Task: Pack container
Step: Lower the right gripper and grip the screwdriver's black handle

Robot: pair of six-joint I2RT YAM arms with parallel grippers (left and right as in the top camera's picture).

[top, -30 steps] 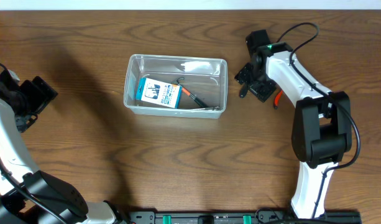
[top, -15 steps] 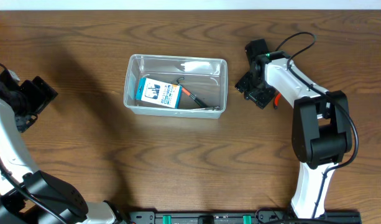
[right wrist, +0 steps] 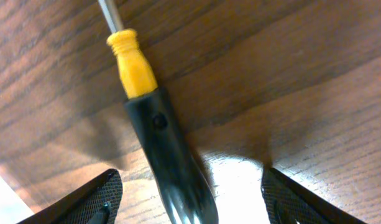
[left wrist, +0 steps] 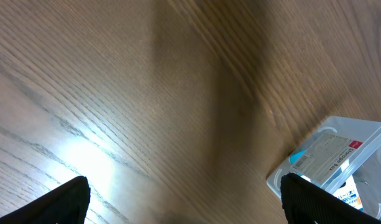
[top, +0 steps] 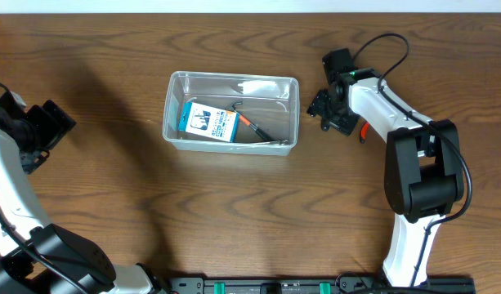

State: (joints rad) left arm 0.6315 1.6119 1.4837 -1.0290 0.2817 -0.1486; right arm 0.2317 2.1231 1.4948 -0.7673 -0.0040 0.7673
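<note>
The container (top: 170, 114) is a clear plastic bin at the table's middle; one corner of it (left wrist: 339, 134) shows in the left wrist view. In it lie a blue-and-white box (top: 208, 121) and a thin red-and-black tool (top: 255, 126). To its right, my right gripper (top: 332, 110) hangs low over a screwdriver (right wrist: 159, 137) with a black handle, yellow collar and metal shaft. My right gripper (right wrist: 190, 208) is open, the handle lying between its fingers (right wrist: 97, 199) without touching them. My left gripper (top: 46, 131) is open at the far left, over bare wood (left wrist: 187, 208).
The wood tabletop (top: 234, 212) stretches around the bin. An orange bit (top: 363, 129) peeks out beside the right wrist. The right arm's base column (top: 418, 188) stands at the front right. A black rail (top: 315, 286) runs along the front edge.
My right gripper has shifted and turned slightly above the screwdriver, staying to the right of the bin. The left arm and the bin's contents have not moved.
</note>
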